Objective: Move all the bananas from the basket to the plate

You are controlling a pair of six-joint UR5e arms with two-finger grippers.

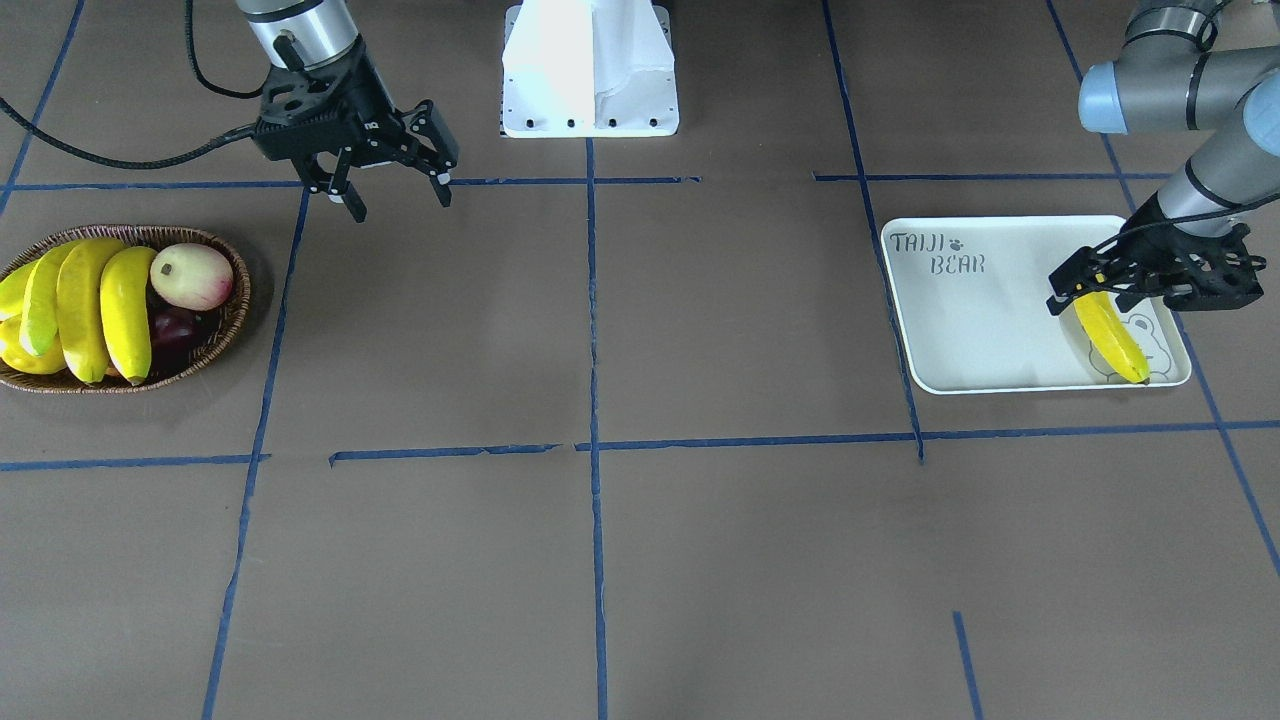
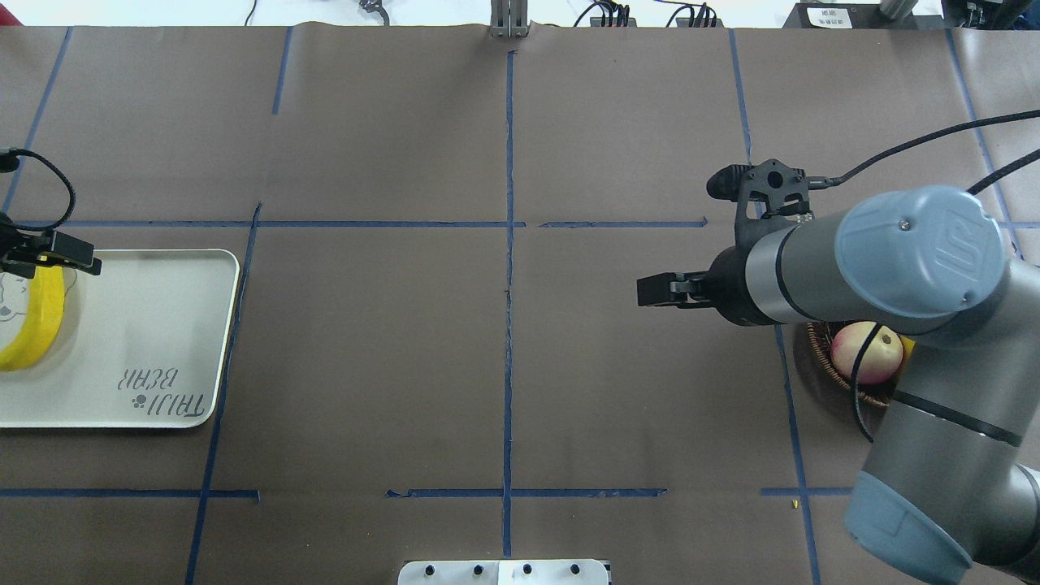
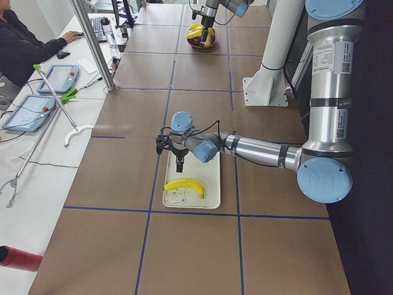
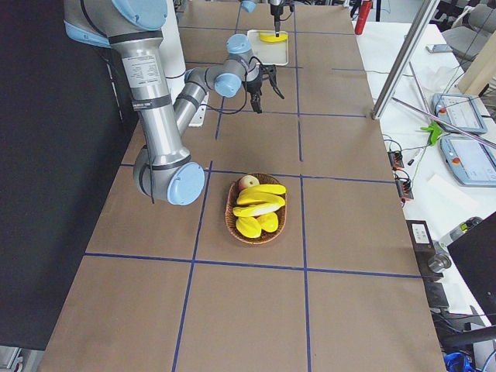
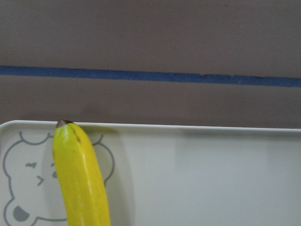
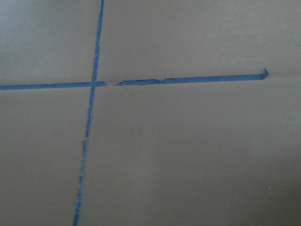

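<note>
One banana (image 1: pixel 1115 345) lies flat on the white "TAIJI BEAR" plate (image 1: pixel 960 330), its tip on the bear drawing. It also shows in the overhead view (image 2: pixel 36 325) and in the left wrist view (image 5: pixel 80 179). My left gripper (image 1: pixel 1090 292) hovers above this banana, open and holding nothing. The other bananas (image 1: pixel 127 310) lie side by side in the wicker basket (image 1: pixel 238 300). My right gripper (image 1: pixel 395 200) is open and empty, raised over the table beside the basket on the side toward the table's middle. In the overhead view my right arm hides most of the basket (image 2: pixel 821 357).
The basket also holds a pink-yellow round fruit (image 1: pixel 192 276), a dark purple fruit (image 1: pixel 175 325), a pale yellow-green fruit (image 1: pixel 38 300) and a yellow lemon (image 1: pixel 30 358). The robot's white base plate (image 1: pixel 590 70) stands at the table's middle edge. Blue tape lines cross the brown table.
</note>
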